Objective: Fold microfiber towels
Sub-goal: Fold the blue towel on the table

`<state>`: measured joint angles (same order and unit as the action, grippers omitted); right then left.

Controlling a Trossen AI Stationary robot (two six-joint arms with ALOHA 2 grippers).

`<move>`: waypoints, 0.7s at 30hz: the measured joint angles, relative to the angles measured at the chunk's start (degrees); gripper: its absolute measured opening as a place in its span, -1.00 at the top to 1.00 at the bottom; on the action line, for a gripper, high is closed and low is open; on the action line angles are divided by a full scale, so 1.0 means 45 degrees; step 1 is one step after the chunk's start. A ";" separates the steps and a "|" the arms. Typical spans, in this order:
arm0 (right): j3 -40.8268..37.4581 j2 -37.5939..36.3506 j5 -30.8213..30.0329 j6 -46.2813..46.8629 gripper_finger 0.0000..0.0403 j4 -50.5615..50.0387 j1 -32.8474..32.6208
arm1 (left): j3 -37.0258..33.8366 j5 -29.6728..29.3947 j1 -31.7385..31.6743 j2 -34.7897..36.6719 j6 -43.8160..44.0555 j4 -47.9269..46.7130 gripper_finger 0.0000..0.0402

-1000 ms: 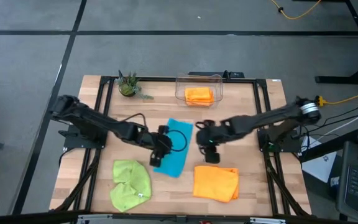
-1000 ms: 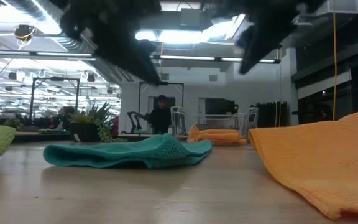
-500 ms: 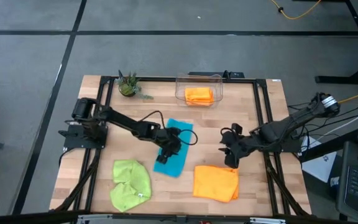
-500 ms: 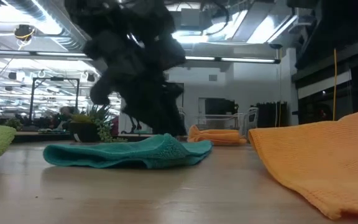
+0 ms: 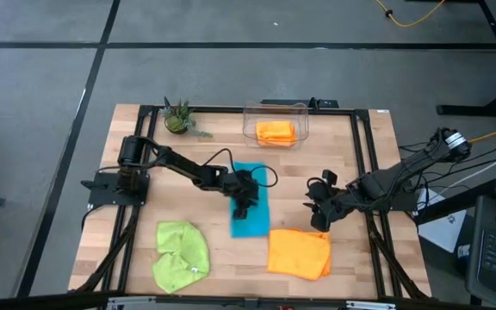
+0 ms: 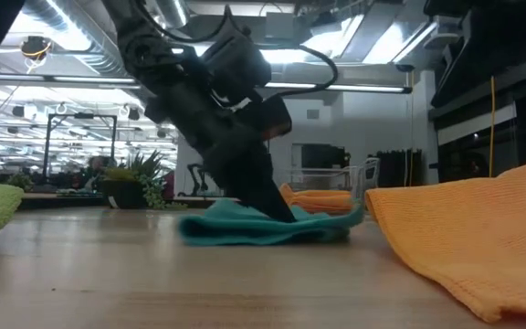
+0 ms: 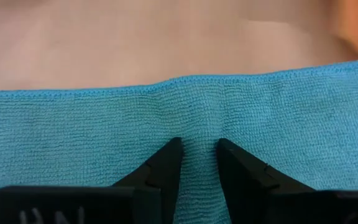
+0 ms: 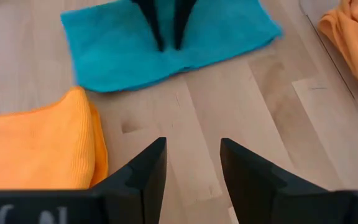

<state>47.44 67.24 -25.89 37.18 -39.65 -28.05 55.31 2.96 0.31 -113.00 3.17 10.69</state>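
The teal towel (image 5: 252,226) lies flat on the table's middle and also shows in the low view (image 6: 245,233). My left gripper (image 5: 246,205) stands on it, its fingers close together on the cloth (image 7: 73,130). My right gripper (image 5: 318,213) is open and empty above bare wood to the towel's right, beside an orange towel (image 5: 300,252) at the near edge. A lime green towel (image 5: 182,256) lies crumpled at the near left. A second orange towel (image 5: 275,131) lies in the clear bin at the far edge. My left gripper pinches a small raised ridge of the teal towel (image 7: 199,124) between its two fingertips, near the towel's middle and just short of its right hem (image 7: 197,81). The fingers (image 6: 272,206) slant down from the table's left. The towel lies on the table; one layer or several, I cannot tell.
The clear plastic bin (image 5: 300,110) stands at the far middle, a small potted plant (image 5: 177,119) at the far left. Bare wood (image 8: 229,99) lies between the teal towel, the orange towel and the bin. A person stands far off in the room (image 6: 236,169).
My left gripper has gone toward the table's right, come down on the teal towel and slid it rightward, turning it from slanted to square with the table. My right gripper has drawn back toward the right edge and then kept still.
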 joint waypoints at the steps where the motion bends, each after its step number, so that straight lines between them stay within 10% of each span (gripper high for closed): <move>1: 0.0000 0.0010 0.0000 -0.0007 0.24 -0.0002 -0.0006 | 0.0000 -0.0507 0.0067 0.0002 0.0482 -0.0128 0.50; 21: 0.0015 0.1249 -0.0915 -0.2150 0.24 0.3352 0.0105 | -0.0080 -0.2228 0.1350 0.5384 0.2299 -0.5789 0.45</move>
<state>47.51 72.86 -30.01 27.50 -24.57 -27.57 54.95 -7.07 6.38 -88.77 13.52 -15.37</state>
